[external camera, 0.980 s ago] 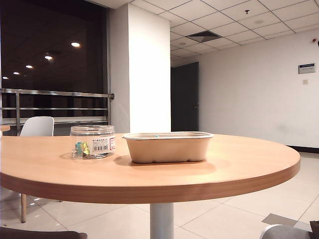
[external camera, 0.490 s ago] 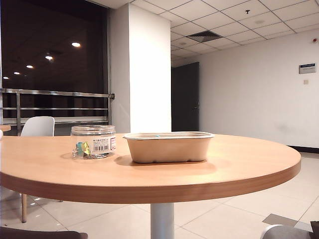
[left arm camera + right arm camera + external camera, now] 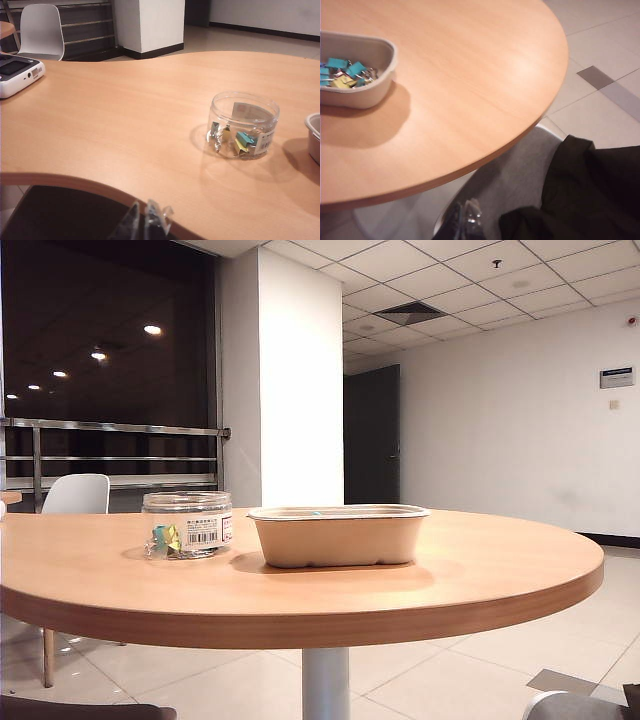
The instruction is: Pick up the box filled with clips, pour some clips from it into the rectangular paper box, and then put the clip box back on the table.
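Note:
The box filled with clips (image 3: 187,525) is a clear round jar with a barcode label, standing upright on the table (image 3: 300,590) just left of the rectangular paper box (image 3: 337,535). In the left wrist view the jar (image 3: 243,125) holds a few clips (image 3: 235,140), and my left gripper (image 3: 145,222) is nearly shut at the table's near edge, well short of the jar. My right gripper (image 3: 465,220) is shut and empty, below and off the table edge. The paper box (image 3: 355,70) lies beyond it with teal and yellow clips (image 3: 345,72) inside. Neither gripper shows in the exterior view.
A white device (image 3: 17,72) lies on the table far from the jar. A white chair (image 3: 75,494) stands behind the table by a railing. Dark cloth (image 3: 590,190) and a grey surface (image 3: 520,170) lie beside my right gripper under the table rim.

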You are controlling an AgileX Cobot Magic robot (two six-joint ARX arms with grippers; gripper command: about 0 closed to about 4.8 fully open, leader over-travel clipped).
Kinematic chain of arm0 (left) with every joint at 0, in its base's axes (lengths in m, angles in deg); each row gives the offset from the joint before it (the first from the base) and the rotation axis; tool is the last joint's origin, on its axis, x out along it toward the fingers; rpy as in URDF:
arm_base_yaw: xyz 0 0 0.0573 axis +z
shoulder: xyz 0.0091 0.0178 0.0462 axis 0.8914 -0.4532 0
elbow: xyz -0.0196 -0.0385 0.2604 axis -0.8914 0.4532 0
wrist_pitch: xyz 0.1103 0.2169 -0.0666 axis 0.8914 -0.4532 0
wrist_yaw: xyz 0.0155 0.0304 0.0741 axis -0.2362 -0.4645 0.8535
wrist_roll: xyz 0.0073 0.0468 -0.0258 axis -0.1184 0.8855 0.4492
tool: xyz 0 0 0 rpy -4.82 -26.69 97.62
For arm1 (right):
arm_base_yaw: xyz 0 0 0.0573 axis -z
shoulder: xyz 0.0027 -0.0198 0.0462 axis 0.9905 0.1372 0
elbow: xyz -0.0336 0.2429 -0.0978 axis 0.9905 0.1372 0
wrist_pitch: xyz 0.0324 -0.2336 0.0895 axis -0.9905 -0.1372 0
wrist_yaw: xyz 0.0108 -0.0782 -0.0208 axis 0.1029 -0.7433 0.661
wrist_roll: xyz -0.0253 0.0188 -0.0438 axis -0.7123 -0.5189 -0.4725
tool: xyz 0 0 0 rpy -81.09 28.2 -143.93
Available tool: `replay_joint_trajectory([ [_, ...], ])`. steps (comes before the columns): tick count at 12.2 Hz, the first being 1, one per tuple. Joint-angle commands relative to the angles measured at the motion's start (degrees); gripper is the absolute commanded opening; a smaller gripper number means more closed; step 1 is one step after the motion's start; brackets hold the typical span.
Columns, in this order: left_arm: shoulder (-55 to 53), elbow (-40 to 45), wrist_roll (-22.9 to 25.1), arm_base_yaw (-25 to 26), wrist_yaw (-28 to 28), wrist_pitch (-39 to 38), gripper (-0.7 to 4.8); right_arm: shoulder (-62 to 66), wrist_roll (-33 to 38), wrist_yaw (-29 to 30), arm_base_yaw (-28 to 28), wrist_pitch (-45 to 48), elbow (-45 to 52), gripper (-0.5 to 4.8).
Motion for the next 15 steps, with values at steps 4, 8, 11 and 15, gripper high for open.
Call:
replay_joint_trajectory([
  [4,0.1,-0.1,0.0,0.0,0.0,0.3,0.24,-30.1,-0.1,-1.2,9.8,13.4,18.9,0.14],
  [8,0.0,-0.1,0.0,0.0,-0.3,0.2,0.24,-29.8,0.0,-1.9,12.3,9.9,19.7,0.14],
  [11,0.0,-0.1,0.0,0.0,-0.2,0.2,0.24,-29.8,0.0,-2.0,12.3,10.0,19.6,0.14],
  [15,0.0,-0.1,0.0,0.0,-0.2,0.2,0.24,-29.8,0.0,-2.0,12.3,10.0,19.6,0.14],
])
